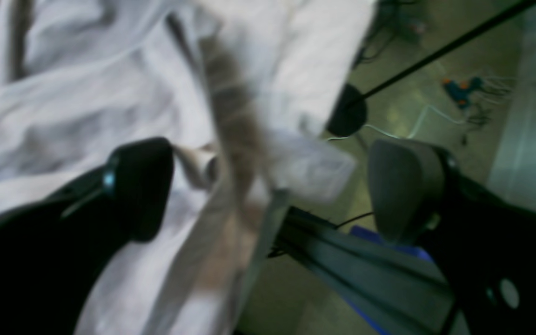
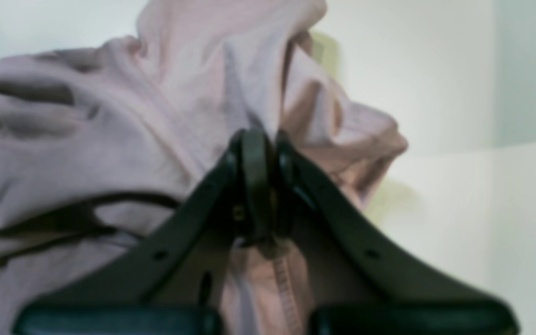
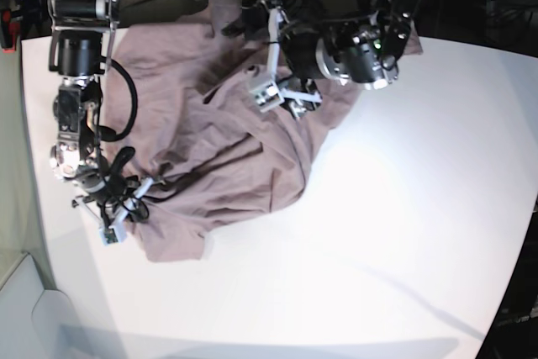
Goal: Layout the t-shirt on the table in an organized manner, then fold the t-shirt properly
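The t-shirt [image 3: 210, 132] lies bunched on the table [image 3: 403, 208]. The right gripper [image 2: 261, 139] pinches its edge tight; the left gripper [image 1: 268, 186] gapes wide, holding nothing. Pulling one-sided could twist it

The t-shirt [image 3: 214, 149] lies rumpled on the white desk [image 3: 395, 233], bunched into deep folds across the desk's upper left part, with one corner reaching toward the near left. On the view's left, the right tool [image 3: 118, 208] sits low at the shirt's left edge, touching the cloth there; its jaws pinch it. On the view's right, the left tool [image 3: 282, 94] hangs over the shirt's upper right part, well above the fabric.
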Action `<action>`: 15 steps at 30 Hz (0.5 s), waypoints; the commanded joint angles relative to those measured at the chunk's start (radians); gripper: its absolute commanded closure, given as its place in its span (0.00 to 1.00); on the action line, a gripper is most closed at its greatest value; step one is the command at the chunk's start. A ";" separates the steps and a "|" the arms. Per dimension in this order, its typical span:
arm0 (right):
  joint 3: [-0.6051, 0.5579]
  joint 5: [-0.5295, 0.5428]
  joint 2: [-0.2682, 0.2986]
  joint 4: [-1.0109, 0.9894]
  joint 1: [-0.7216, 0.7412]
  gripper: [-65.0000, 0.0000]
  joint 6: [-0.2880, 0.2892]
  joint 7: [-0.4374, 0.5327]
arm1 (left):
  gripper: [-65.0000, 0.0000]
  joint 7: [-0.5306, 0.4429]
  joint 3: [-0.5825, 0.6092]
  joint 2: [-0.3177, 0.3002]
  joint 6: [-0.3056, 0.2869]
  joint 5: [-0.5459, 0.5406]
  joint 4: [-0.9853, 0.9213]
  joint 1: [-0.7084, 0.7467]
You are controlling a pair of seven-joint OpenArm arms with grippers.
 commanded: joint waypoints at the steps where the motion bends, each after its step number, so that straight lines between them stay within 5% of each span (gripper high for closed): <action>1: 0.003 0.012 0.010 0.020 0.028 1.00 0.001 0.023 | 0.00 -0.023 -0.040 0.009 0.003 -0.017 0.033 -0.004; 7: 0.003 0.012 0.010 0.020 0.028 1.00 0.001 0.023 | 0.00 -0.020 -0.208 0.060 0.003 -0.017 0.061 0.040; 15: 0.003 0.012 0.010 0.020 0.028 1.00 0.001 0.024 | 0.00 -0.020 -0.216 0.063 0.003 -0.016 0.009 0.039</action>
